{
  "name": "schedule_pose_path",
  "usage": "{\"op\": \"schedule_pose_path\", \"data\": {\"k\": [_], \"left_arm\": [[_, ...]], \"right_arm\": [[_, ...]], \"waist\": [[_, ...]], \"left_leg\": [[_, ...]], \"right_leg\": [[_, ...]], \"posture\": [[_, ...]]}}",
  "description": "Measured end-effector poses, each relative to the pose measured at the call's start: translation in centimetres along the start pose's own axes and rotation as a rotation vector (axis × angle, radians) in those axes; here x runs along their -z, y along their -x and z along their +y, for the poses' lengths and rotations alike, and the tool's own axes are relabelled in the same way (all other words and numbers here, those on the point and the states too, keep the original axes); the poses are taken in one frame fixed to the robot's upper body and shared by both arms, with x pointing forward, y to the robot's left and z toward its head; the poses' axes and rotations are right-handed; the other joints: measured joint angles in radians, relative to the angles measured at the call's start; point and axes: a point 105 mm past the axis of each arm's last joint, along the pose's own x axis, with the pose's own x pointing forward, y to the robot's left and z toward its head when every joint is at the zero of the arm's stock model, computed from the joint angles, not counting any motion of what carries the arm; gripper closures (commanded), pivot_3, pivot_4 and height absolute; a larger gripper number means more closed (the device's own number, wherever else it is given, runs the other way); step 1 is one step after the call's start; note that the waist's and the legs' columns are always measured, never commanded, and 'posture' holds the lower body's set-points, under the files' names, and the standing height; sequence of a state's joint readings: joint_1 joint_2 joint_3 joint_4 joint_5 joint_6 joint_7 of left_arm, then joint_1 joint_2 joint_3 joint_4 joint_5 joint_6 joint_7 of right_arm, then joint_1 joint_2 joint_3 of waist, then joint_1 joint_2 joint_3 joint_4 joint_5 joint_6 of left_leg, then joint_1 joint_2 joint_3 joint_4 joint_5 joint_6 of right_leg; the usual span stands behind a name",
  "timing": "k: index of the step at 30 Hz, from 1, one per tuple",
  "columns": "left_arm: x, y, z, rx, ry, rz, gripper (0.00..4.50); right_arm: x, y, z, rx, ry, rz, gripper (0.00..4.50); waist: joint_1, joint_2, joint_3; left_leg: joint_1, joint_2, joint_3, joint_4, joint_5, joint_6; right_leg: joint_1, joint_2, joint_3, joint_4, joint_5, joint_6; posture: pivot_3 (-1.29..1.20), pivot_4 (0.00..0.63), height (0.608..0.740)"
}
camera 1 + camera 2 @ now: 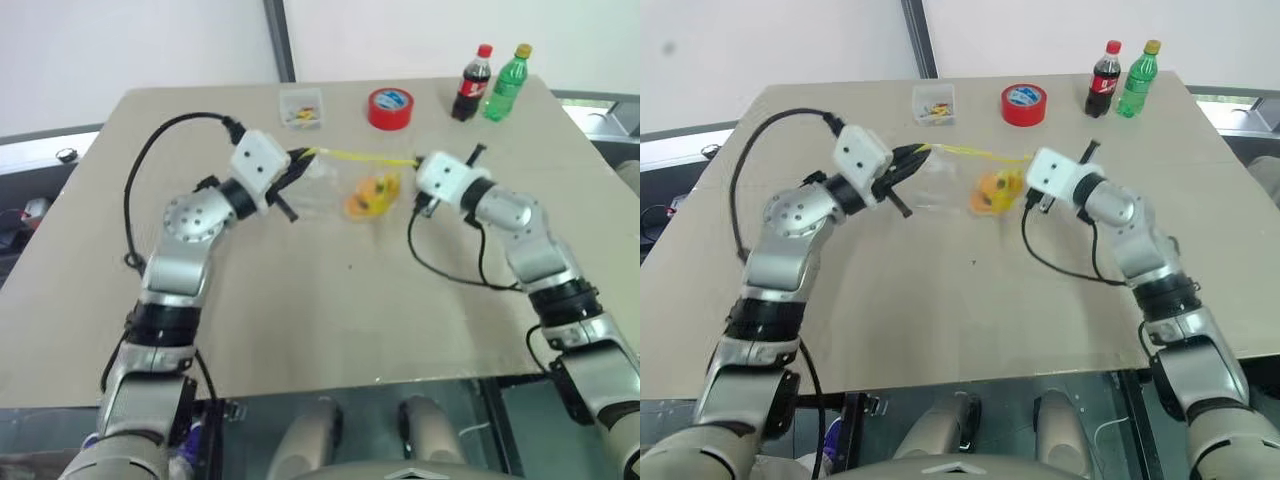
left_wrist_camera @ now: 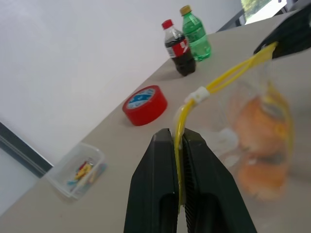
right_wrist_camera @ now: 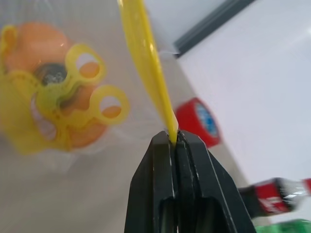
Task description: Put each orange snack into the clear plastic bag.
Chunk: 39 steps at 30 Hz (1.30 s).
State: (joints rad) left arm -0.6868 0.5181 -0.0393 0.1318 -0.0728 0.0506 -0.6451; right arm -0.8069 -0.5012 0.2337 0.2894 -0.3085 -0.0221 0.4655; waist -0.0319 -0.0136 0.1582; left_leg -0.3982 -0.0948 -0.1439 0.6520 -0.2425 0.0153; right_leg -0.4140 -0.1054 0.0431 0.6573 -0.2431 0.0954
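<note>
The clear plastic bag (image 1: 345,185) hangs above the table, stretched between both grippers by its yellow closure strip (image 1: 365,157). My left gripper (image 1: 300,157) is shut on the strip's left end; in the left wrist view the strip runs between the closed fingers (image 2: 160,165). My right gripper (image 1: 418,168) is shut on the right end, pinching the strip at its tips (image 3: 173,138). Orange snacks (image 1: 370,195) sag in the bag's bottom, seen through the plastic as two orange lumps (image 2: 260,141). A yellow cartoon design with ringed eyes is printed on the bag.
A red tape roll (image 1: 390,108) lies beyond the bag. A cola bottle (image 1: 472,82) and a green bottle (image 1: 506,82) stand at the far right. A small clear box (image 1: 301,108) of coloured bits sits at the far left-centre. Bare tabletop (image 1: 330,310) spreads in front.
</note>
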Motion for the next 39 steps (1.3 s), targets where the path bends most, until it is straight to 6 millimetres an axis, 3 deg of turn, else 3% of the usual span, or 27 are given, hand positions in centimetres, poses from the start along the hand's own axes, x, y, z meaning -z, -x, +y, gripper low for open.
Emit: {"op": "schedule_pose_path", "data": {"k": [4, 7, 9, 13, 16, 19, 20, 22, 25, 29, 32, 35, 39], "left_arm": [[-1.8, -1.7, 0.5, -0.005, -0.079, -0.088, 4.50], [-2.2, -1.7, -0.9, 0.041, -0.130, -0.121, 4.50], [-1.2, -0.9, -2.7, 0.087, -0.123, -0.111, 4.50], [2.0, 1.1, -6.7, 0.165, -0.066, -0.014, 4.50], [3.0, 2.9, -8.9, 0.193, -0.043, 0.028, 4.50], [3.9, 4.4, -10.4, 0.188, 0.002, 0.091, 4.50], [3.9, 4.6, -10.5, 0.181, 0.000, 0.102, 4.50], [3.6, 4.6, -10.2, 0.169, -0.014, 0.099, 4.50], [3.0, 4.6, -9.7, 0.148, -0.097, 0.090, 4.50], [2.5, 4.2, -9.4, 0.128, -0.231, 0.060, 4.50], [1.9, 3.8, -9.7, 0.122, -0.282, 0.023, 4.50], [2.2, 3.8, -9.7, 0.122, -0.311, 0.024, 4.50], [2.4, 3.9, -10.0, 0.130, -0.326, 0.028, 4.50]], "right_arm": [[-0.3, 0.7, -4.4, 0.128, 0.126, -0.004, 4.43], [0.0, 2.2, -5.1, 0.152, 0.163, -0.006, 4.43], [0.7, 3.6, -3.3, 0.095, 0.167, 0.010, 4.43], [2.9, 6.6, 3.5, -0.099, 0.058, 0.083, 4.43], [3.7, 8.7, 6.6, -0.171, 0.017, 0.135, 3.63], [5.7, 11.3, 9.8, -0.253, -0.073, 0.240, 2.31], [5.7, 11.8, 10.0, -0.259, -0.106, 0.247, 1.77], [4.9, 11.9, 9.3, -0.244, -0.119, 0.226, 1.77], [2.1, 12.3, 8.2, -0.308, -0.085, 0.131, 1.77], [-2.6, 9.7, 7.8, -0.365, -0.013, -0.062, 1.77], [-6.0, 7.7, 9.7, -0.423, -0.005, -0.197, 1.77], [-7.2, 5.8, 11.5, -0.467, -0.002, -0.237, 1.77], [-7.8, 3.8, 11.0, -0.444, 0.023, -0.245, 1.77]], "waist": [[-0.005, 0.000, 0.000], [-0.010, 0.000, 0.000], [-0.014, 0.000, 0.000], [-0.011, 0.001, 0.000], [-0.006, 0.001, 0.000], [0.001, 0.001, 0.000], [0.003, 0.001, 0.000], [0.003, 0.001, 0.000], [0.003, 0.001, 0.000], [-0.005, 0.001, 0.000], [-0.001, 0.000, 0.000], [0.002, 0.000, 0.000], [0.008, 0.000, 0.000]], "left_leg": [[-0.004, 0.000, 0.000, -0.002, 0.000, 0.000], [-0.004, 0.001, 0.001, -0.005, 0.000, 0.000], [-0.004, 0.001, 0.002, -0.007, 0.000, 0.000], [-0.005, 0.001, 0.003, -0.004, 0.000, 0.001], [0.002, 0.001, 0.004, -0.002, -0.002, 0.003], [0.005, 0.001, 0.003, -0.002, -0.003, 0.005], [0.005, 0.001, 0.003, -0.001, -0.003, 0.005], [0.005, 0.002, 0.003, -0.001, -0.003, 0.005], [0.006, 0.002, 0.003, -0.001, -0.003, 0.005], [0.006, 0.003, 0.004, -0.001, -0.003, 0.005], [0.004, 0.002, 0.001, -0.001, -0.001, 0.001], [0.003, 0.001, 0.002, -0.001, -0.001, 0.001], [0.003, 0.001, 0.001, -0.001, -0.001, 0.001]], "right_leg": [[-0.004, -0.001, 0.000, -0.003, 0.000, 0.000], [-0.005, -0.001, 0.000, -0.006, 0.000, 0.000], [-0.005, -0.001, 0.001, -0.007, 0.000, 0.000], [-0.008, 0.000, 0.003, -0.002, 0.000, 0.000], [-0.001, 0.000, 0.003, 0.000, 0.000, 0.000], [0.002, 0.000, 0.003, 0.001, 0.000, 0.000], [0.002, 0.000, 0.003, 0.002, 0.000, 0.000], [0.002, 0.000, 0.003, 0.003, 0.000, 0.000], [0.003, 0.000, 0.002, 0.002, 0.000, 0.000], [0.003, 0.001, 0.002, 0.001, 0.000, 0.000], [0.003, 0.001, 0.000, 0.000, 0.000, 0.000], [0.002, 0.000, 0.001, -0.001, 0.000, 0.000], [0.001, 0.000, 0.000, 0.000, 0.000, 0.000]], "posture": [[0.00, 0.150, 0.740], [0.00, 0.150, 0.740], [0.00, 0.150, 0.740], [0.00, 0.150, 0.740], [0.00, 0.150, 0.740], [0.00, 0.150, 0.740], [0.00, 0.150, 0.740], [0.00, 0.150, 0.740], [0.00, 0.150, 0.740], [0.00, 0.150, 0.740], [0.00, 0.150, 0.740], [0.00, 0.150, 0.740], [0.00, 0.150, 0.740]]}}
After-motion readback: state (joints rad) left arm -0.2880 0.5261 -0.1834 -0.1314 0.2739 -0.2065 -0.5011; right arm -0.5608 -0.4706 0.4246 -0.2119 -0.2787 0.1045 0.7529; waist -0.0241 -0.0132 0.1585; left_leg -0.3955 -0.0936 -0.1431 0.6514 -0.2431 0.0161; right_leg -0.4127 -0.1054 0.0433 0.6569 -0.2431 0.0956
